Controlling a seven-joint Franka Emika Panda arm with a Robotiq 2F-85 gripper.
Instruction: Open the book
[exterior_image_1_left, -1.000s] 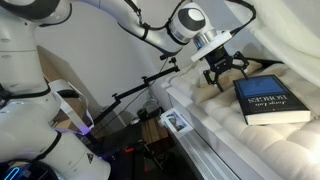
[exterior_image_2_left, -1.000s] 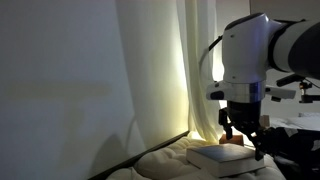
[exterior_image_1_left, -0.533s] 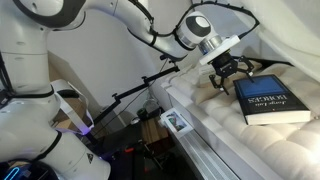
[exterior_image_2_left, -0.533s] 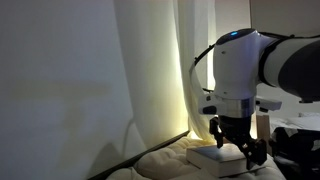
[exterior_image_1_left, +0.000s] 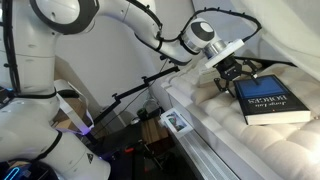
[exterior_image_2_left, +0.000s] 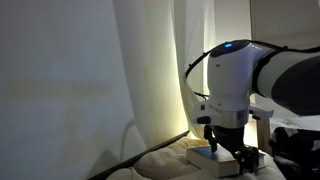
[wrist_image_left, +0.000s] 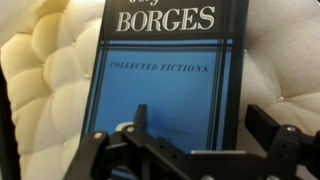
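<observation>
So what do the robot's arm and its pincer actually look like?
The arm is glossy white, built of rounded tubular segments, with a dark-ringed round cap at the wrist joint. A thin black cable runs along it. The pincer is matte black, with angular linked fingers.

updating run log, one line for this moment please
book: closed, flat on cushion | hand: open, over its edge | cover: not yet lifted
</observation>
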